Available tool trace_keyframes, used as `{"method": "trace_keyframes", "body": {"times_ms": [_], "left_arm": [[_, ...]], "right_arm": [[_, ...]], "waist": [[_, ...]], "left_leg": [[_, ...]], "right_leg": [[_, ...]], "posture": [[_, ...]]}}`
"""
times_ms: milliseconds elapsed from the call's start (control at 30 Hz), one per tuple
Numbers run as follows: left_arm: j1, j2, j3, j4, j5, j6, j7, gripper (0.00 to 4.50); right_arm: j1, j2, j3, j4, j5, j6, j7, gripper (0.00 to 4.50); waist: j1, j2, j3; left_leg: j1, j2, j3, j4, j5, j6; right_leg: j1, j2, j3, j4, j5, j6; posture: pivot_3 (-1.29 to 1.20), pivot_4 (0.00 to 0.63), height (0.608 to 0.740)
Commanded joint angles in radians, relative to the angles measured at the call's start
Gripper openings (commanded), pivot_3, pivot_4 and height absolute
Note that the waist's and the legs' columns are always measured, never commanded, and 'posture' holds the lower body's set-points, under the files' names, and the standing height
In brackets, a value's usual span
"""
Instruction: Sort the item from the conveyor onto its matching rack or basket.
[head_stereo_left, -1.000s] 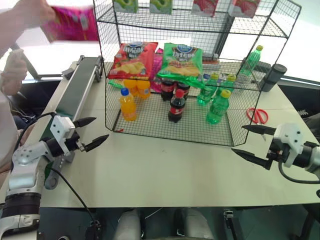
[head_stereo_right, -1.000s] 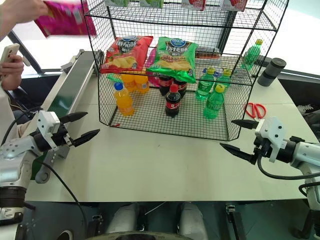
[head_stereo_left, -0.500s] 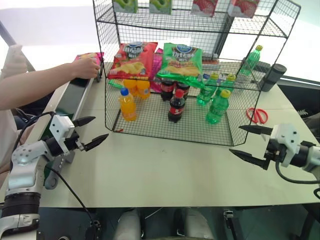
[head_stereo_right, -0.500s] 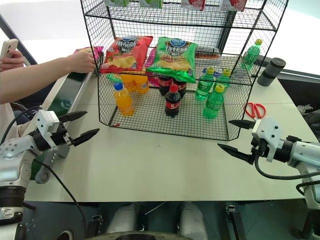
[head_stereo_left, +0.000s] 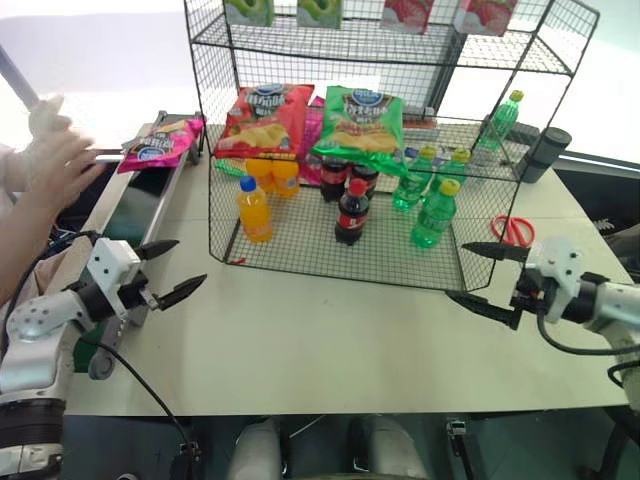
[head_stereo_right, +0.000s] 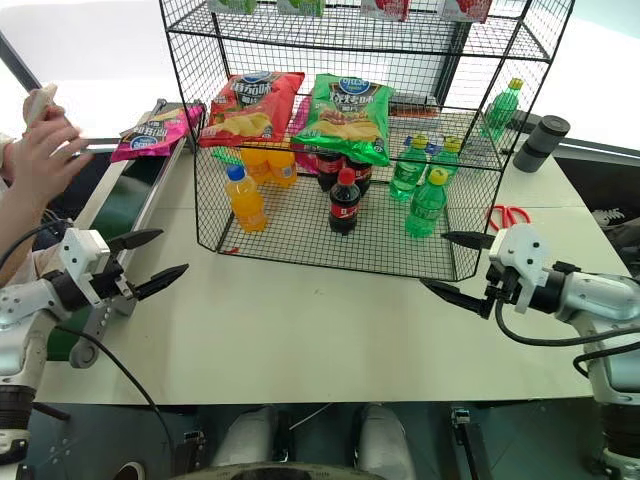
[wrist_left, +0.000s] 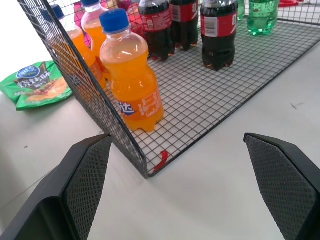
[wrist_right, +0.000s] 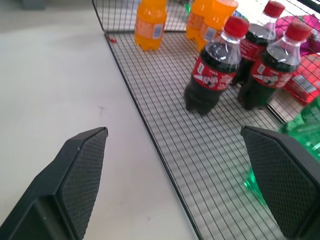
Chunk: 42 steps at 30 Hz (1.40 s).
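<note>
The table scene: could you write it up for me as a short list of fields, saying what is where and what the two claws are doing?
item: glossy magenta-pink chip bag, lying at the far end of the dark conveyor belt
rack: tall black wire-mesh shelving unit; red chip bag and green chip bag on a middle tier, bottles on the bottom tier
left gripper: open, holding nothing, beside the belt
right gripper: open, holding nothing
person's hand: near the bag, not touching it

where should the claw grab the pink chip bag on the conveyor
Best guess: pinch the pink chip bag by its near crimped edge, coming with the open left claw from the robot's side along the conveyor. The bag lies flat at the belt's far end, close beside the rack, so a flat seam suits thin fingers better than the puffy middle. A person's hand hovers nearby.
</note>
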Motion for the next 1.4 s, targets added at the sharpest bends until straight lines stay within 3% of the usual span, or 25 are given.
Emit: {"method": "trace_keyframes", "body": {"times_ms": [33,467,833,1033,1400], "left_arm": [[0.043,0.042,0.073,-0.04,0.025,-0.09,0.008,4.5],[0.282,0.085,0.252,-0.066,0.244,-0.34,0.215,4.5],[0.467,0.132,0.408,0.034,0.57,-0.622,0.501,4.5],[0.505,0.172,0.413,0.168,0.665,-0.693,0.644,4.5],[0.448,0.225,0.314,0.279,0.687,-0.724,0.751,4.5]], "right_arm": [[-0.054,0.057,0.026,-0.062,0.093,0.059,-0.02,4.45],[-0.178,0.244,0.276,-0.084,0.074,0.126,-0.058,4.45],[-0.21,0.267,0.337,-0.057,0.068,0.091,0.04,4.45],[-0.217,0.283,0.338,-0.048,0.06,0.086,0.03,4.45],[-0.144,0.271,0.325,-0.155,0.133,0.164,0.019,4.45]], "waist": [[-0.003,0.0,0.0],[-0.005,0.0,0.0],[-0.003,0.0,0.0],[-0.006,0.001,0.001],[-0.004,0.0,0.0]], "left_leg": [[0.0,0.0,0.0,0.0,0.0,0.0],[-0.001,0.001,0.0,0.0,0.0,0.0],[-0.001,0.001,0.001,-0.001,-0.001,0.001],[-0.001,0.001,0.001,-0.001,-0.001,0.001],[-0.001,0.001,0.001,-0.001,-0.001,0.002]], "right_leg": [[0.0,0.0,0.0,0.0,0.0,0.0],[-0.001,-0.001,0.0,0.0,0.0,0.0],[-0.005,-0.002,-0.001,-0.001,0.0,0.0],[-0.006,-0.001,-0.001,0.0,0.0,-0.001],[-0.007,-0.004,-0.001,0.0,0.0,-0.001]], "posture": [[0.0,0.15,0.738],[0.0,0.15,0.738],[0.0,0.15,0.738],[0.0,0.15,0.738],[0.0,0.15,0.738]]}}
